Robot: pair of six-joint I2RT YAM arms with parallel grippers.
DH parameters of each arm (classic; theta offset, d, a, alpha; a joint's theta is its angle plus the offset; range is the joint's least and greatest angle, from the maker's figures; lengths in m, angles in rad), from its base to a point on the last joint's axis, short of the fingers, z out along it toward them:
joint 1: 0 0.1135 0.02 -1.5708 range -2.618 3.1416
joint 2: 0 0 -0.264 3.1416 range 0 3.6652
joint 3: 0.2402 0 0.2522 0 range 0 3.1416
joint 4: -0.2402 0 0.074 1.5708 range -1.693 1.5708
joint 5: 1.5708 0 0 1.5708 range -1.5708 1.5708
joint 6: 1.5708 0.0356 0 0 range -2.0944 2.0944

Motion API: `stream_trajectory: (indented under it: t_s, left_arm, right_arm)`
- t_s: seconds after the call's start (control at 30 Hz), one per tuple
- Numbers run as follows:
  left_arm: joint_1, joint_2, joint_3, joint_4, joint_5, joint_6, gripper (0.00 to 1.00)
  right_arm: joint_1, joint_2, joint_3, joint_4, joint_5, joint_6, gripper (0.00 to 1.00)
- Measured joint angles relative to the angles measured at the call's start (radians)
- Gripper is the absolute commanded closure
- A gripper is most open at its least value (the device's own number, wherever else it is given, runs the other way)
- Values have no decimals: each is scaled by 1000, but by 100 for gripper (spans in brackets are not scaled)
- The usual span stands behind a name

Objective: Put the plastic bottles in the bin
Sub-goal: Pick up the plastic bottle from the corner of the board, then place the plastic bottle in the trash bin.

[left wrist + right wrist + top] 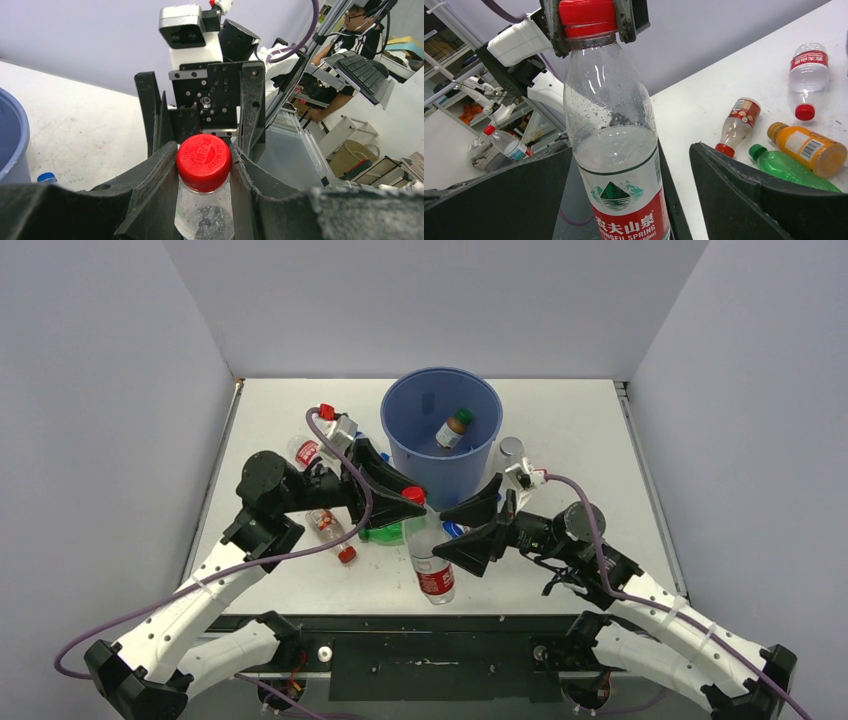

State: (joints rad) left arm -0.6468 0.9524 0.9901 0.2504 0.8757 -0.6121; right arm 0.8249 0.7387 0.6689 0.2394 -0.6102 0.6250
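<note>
**Half-full bottle held by its cap, short of the bin**

The left end effector is clamped on the red cap of one bottle. It hangs upright near the middle of the counter's near edge, just in front of the bin. Its base hangs clear of the counter. The right end effector is spread wide on either side of the body and grips nothing.

Water fills the bottle to about half, so it will likely handle heavier than the rest and swing below the cap. The clear wall looks thin and smooth, apt to dent or slip under a squeeze. The ridged cap and stiff neck look the surest hold, and the label band the second choice.

Loose bottles lie toward the left edge, and one is already in the bin.
</note>
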Motion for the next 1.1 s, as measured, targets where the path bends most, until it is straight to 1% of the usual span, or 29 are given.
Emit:
stream_trajectory:
  t_s: [0.07, 0.13, 0.23, 0.3, 0.37, 0.4, 0.53, 0.57, 0.6, 0.63, 0.67, 0.7, 0.73, 0.77, 0.87, 0.93, 1.03, 1.1]
  left_arm:
    - [1, -1, -20, 49, 1, -19, 100]
    - [1, -4, -38, 79, 0, -31, 100]
    - [1, -5, -49, 92, -4, -33, 100]
    - [1, -6, -50, 93, -11, -31, 100]
    - [1, -11, -50, 93, -21, -29, 100]
    - [1, -13, -49, 93, -26, -28, 100]
    - [1, -26, -51, 93, -39, -27, 99]
    - [1, -30, -52, 93, -43, -26, 87]
    - [1, -35, -55, 92, -50, -24, 64]
    - [1, -41, -57, 90, -61, -21, 45]
    - [1, -47, -60, 87, -72, -18, 27]
    - [1, -55, -64, 84, -88, -5, 12]
    - [1, -64, -68, 74, -105, 5, 2]
    - [0, -77, -73, 67, -123, 14, 4]
    - [1, -135, -98, 38, -183, 48, 4]
    - [1, -188, -109, 2, -237, 92, 4]
    - [1, -272, -124, -47, -333, 172, 4]
    - [1, -344, -158, -66, -425, 238, 4]
  right_arm:
    - [18, 26, 8, 8, 4, 2, 3]
    - [37, 53, 14, 13, 6, 5, 3]
    - [79, 99, 24, 13, 18, 4, 7]
    - [119, 127, 34, 11, 33, -6, 9]
    - [155, 142, 42, 0, 52, -17, 5]
    - [171, 146, 46, -9, 65, -23, 0]
    - [204, 146, 49, -14, 124, -51, 35]
    - [204, 146, 49, -16, 138, -55, 44]
    - [204, 146, 49, -18, 151, -59, 51]
    - [204, 144, 49, -17, 163, -65, 56]
    - [204, 139, 49, -19, 174, -70, 58]
    - [205, 132, 49, -27, 189, -71, 61]
    - [205, 126, 49, -32, 201, -74, 62]
    - [205, 118, 49, -37, 215, -76, 63]
    - [205, 88, 56, -69, 259, -98, 64]
    - [205, 69, 91, -134, 299, -135, 63]
    - [207, 35, 196, -236, 407, -217, 61]
    - [209, -7, 253, -249, 515, -280, 61]
